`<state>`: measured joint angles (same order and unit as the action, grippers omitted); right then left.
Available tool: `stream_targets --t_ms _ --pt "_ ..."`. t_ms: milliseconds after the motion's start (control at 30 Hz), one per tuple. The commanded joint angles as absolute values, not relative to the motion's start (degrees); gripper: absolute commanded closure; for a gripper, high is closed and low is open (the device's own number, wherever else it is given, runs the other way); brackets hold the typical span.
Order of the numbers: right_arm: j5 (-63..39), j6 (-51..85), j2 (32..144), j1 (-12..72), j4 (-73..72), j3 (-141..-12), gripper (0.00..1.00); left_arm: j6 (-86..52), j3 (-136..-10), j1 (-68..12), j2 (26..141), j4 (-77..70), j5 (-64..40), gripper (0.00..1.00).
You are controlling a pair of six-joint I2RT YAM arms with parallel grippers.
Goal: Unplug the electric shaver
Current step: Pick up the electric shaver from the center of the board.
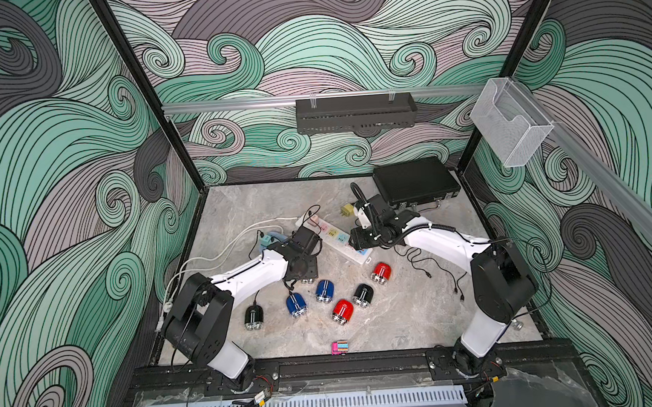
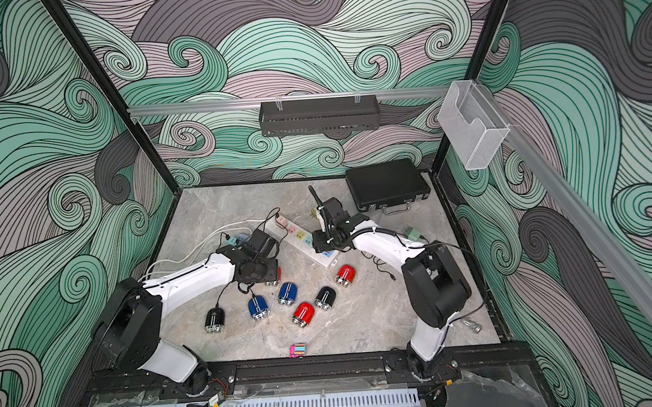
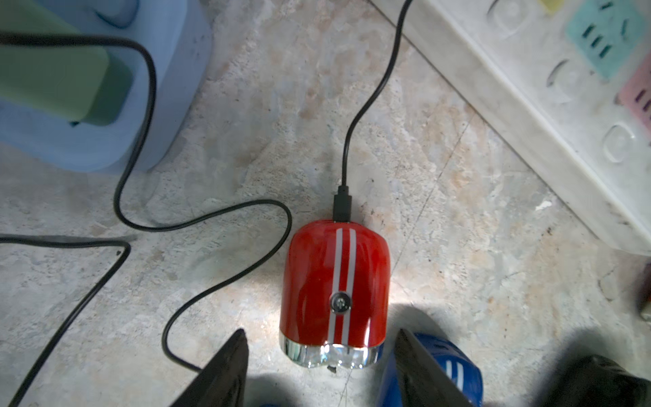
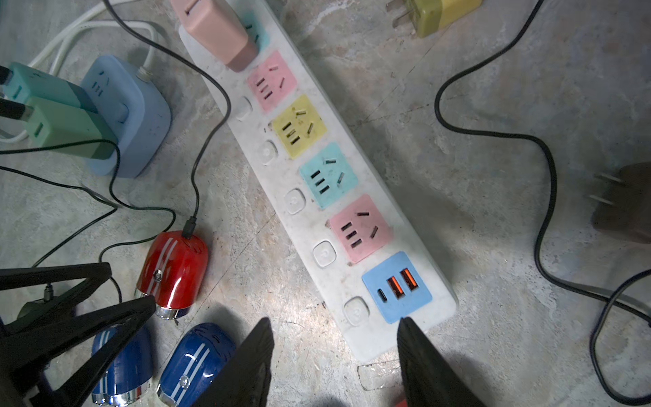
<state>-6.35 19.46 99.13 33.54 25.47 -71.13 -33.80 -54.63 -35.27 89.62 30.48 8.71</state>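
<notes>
The left gripper point(image 3: 322, 347) is hanging low over the table with its 2 dark, wedge-shaped fingers spread, pinching nothing. The red shaver point(image 3: 334, 282) is lying flat between them. Its chrome head end is sitting in the gap at the fingertips, and its rounded, glossy body, marked with 2 white stripes and a small round button, is pointing away. A thin black cable point(image 3: 344, 162) is running into that far end through a squat black connector point(image 3: 342, 206). A blue shaver point(image 3: 440, 370) is lying just beside the red one, partly hidden behind a finger.

The right gripper point(image 4: 334, 322) is hovering with its jaws apart too, holding nothing, over the blue USB end of the white power strip point(image 4: 303, 225). That strip is a long, scuffed bar of pastel square sockets, and a pink adapter point(image 4: 218, 35) is sitting in its far end. Beside it, a pale blue cube socket point(image 4: 148, 105) is carrying 2 green adapters point(image 4: 70, 127).

Farther out on the marble-patterned table point(image 1: 403, 324), a black case point(image 1: 415, 184) is lying shut. On the wall rails are hanging a perforated black tray point(image 1: 355, 112), whose inside I cannot see, and a white wire-mesh bin point(image 1: 511, 121).
</notes>
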Motion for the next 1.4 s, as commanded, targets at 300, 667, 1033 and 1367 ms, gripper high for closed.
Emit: stream_targets --t_ms 300,667,1033,1367 --pt "-5.0 19.0 97.9 34.2 24.7 -70.5 0.43 -31.6 -56.8 -36.1 95.1 30.2 11.0 0.35" --pt "-5.1 18.6 98.8 34.5 25.0 -70.8 0.43 -29.1 -58.9 -36.6 99.0 30.2 11.5 0.38" --pt "-5.2 18.7 99.6 34.6 24.7 -70.6 0.43 -27.2 -61.4 -37.1 102.5 31.8 12.0 0.37" --pt "-5.5 19.2 100.0 34.6 23.8 -70.1 0.43 -26.4 -61.4 -37.2 103.9 30.8 12.6 0.38"
